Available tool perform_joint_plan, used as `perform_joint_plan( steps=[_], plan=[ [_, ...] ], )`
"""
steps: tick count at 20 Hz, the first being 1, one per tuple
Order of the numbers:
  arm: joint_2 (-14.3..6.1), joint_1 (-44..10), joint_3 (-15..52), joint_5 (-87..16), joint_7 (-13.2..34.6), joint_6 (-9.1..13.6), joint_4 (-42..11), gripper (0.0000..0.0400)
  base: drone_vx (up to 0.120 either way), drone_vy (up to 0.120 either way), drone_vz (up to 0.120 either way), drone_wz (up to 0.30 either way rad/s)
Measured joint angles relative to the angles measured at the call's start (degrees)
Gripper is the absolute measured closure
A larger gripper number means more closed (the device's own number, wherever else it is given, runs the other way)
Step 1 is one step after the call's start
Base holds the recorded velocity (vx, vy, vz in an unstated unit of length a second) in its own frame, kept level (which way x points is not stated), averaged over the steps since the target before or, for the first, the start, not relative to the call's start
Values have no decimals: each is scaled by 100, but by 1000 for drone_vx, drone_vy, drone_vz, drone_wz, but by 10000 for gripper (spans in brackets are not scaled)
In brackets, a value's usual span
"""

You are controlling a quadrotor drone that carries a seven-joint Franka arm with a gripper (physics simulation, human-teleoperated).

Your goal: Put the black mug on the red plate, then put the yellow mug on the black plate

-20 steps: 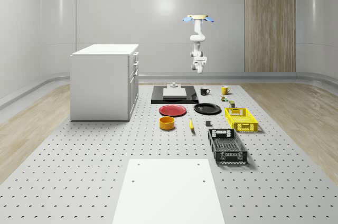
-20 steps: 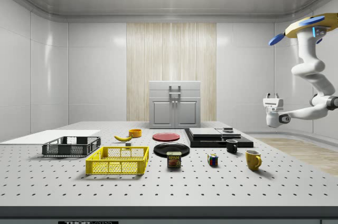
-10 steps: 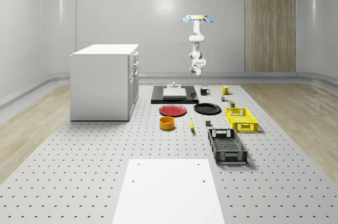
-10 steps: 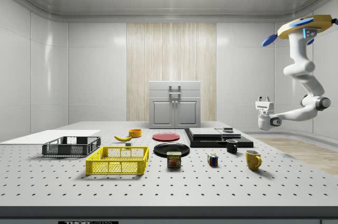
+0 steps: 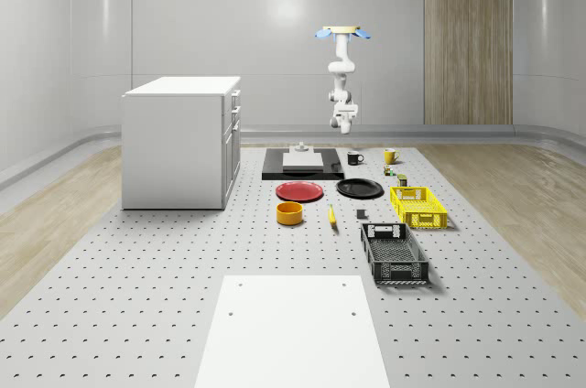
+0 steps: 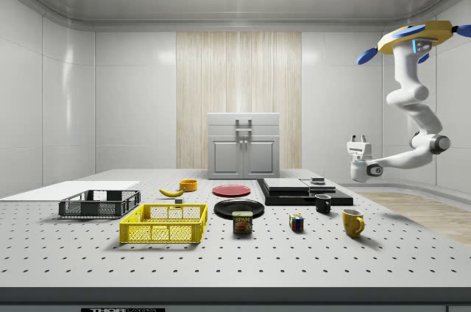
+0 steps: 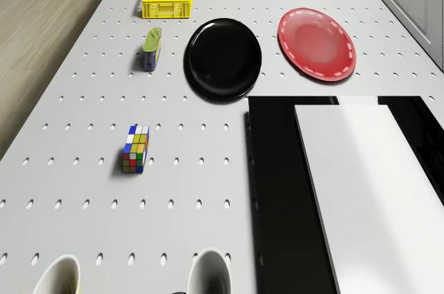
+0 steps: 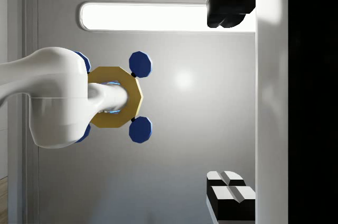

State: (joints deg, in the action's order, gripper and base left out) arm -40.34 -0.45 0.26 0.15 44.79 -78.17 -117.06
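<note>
Hovering high beyond black mug [image 6: 323, 204]; gripper [image 6: 358, 140] upturned, jaws apart. Lower squarely over mug before closing.

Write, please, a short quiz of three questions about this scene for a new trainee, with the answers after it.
1. True or false: the black mug already stands on the red plate.
2. In the side view, which object lies nearest the rubik's cube? A) the banana B) the yellow mug C) the orange bowl
3. Fill the gap: the drone hovers high at the side view's right, and the gripper points ____.

Key
1. False: it stands on the table, beside the black slab.
2. B.
3. Upward, toward the ceiling, with its fingers apart.
</note>
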Motion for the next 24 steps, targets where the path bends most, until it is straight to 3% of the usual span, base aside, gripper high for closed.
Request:
perform_joint_plan(
  steps=[24],
  plan=[
    [-70, -37, 98, -128, 13, -100, -65, 0, 120, 0, 0, 0]
  ],
)
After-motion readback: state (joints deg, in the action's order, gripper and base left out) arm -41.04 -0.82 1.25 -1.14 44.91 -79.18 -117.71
